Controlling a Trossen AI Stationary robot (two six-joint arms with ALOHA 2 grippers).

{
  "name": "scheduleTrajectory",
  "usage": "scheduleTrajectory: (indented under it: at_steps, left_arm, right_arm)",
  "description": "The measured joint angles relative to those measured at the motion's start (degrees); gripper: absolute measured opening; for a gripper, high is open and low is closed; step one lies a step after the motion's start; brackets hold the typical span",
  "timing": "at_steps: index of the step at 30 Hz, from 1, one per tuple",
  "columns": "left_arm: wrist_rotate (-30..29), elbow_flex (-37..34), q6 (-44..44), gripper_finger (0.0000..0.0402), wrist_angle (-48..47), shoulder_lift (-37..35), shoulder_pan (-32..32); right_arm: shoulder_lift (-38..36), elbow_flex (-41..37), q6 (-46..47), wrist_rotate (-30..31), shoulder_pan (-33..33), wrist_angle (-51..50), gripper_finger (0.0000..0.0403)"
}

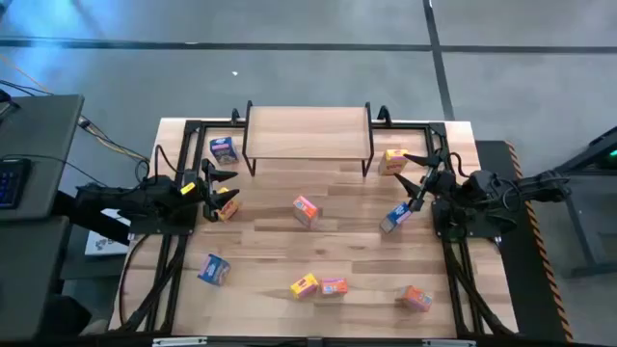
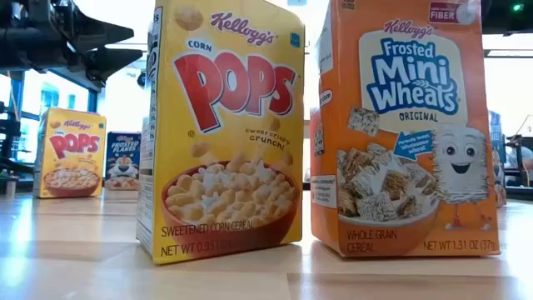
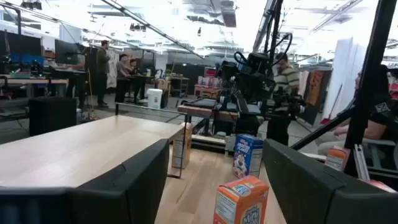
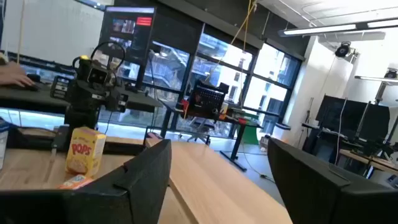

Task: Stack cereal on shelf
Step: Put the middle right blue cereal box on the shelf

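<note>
Fingers (image 3: pixel 143 180) of both grippers stand apart, holding and touching nothing.

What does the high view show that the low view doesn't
Only the high view shows the shelf, bare on top, and the boxes scattered over the table. Only the low view makes labels readable: a Corn Pops box beside a Frosted Mini Wheats box. Both show cereal boxes standing on the wooden tabletop.
</note>
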Motion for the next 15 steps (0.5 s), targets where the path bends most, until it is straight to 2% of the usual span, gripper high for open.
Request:
scheduleTrajectory:
  at_steps: [5,15]
  left_arm:
    - [0.0,0.0,0.0,0.0250,0.0,0.0,0.0]
    - [-0.1,0.0,0.0,0.0250,1.3,0.0,0.0]
  right_arm:
    - [0.0,0.0,0.0,-0.3,0.0,1.5,0.0260]
    - [0.0,0.1,7.2,-5.0,0.0,0.4,0.0260]
